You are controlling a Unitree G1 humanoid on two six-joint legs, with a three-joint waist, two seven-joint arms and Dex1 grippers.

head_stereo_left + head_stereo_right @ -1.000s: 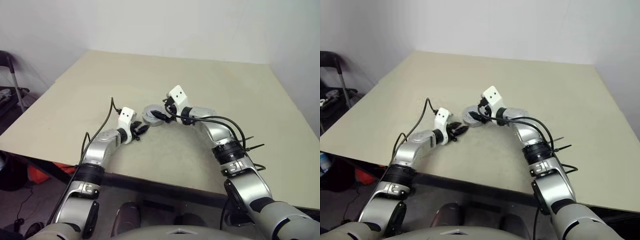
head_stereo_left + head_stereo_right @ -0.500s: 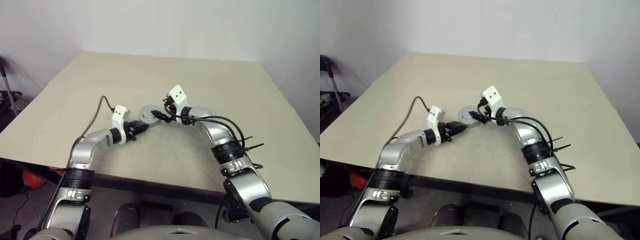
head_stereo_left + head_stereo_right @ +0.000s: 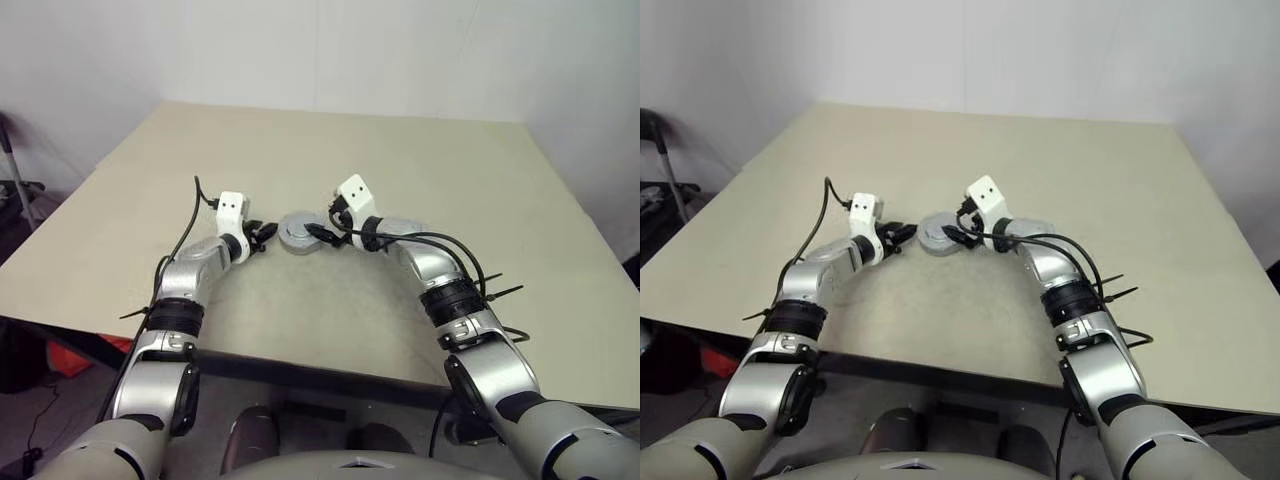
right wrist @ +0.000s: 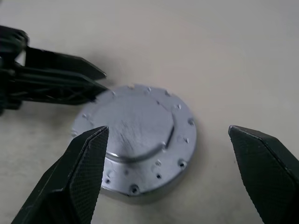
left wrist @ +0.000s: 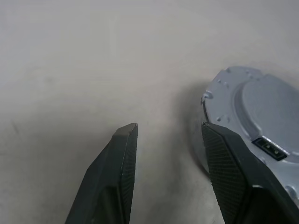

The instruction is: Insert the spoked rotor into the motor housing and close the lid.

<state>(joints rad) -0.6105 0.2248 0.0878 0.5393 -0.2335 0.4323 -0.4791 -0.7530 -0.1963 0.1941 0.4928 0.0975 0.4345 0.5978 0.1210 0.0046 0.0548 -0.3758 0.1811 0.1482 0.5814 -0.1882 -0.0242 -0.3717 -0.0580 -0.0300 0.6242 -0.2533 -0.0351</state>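
A round grey metal unit (image 3: 297,232) lies flat on the beige table, its notched lid (image 4: 135,121) on top. A low side wall beneath it may be the motor housing; no windings show. The spoked rotor is hidden. My right gripper (image 3: 316,232) stands open over the unit, its wide-spread fingers (image 4: 84,172) on either side without touching. My left gripper (image 3: 266,230) is open and empty at the unit's left edge, one finger (image 5: 229,168) close beside the rim. The right wrist view shows it (image 4: 103,80) pointing at the rim.
The table (image 3: 450,170) stretches far beyond and to both sides of the unit; its near edge runs just under my forearms. A dark stand (image 3: 15,185) is off the table's left side, with a red object (image 3: 65,350) on the floor below.
My left gripper has moved away from me and left, from the unit's near-left side up to its left edge. The right gripper has stayed over the unit. The camera has shifted.
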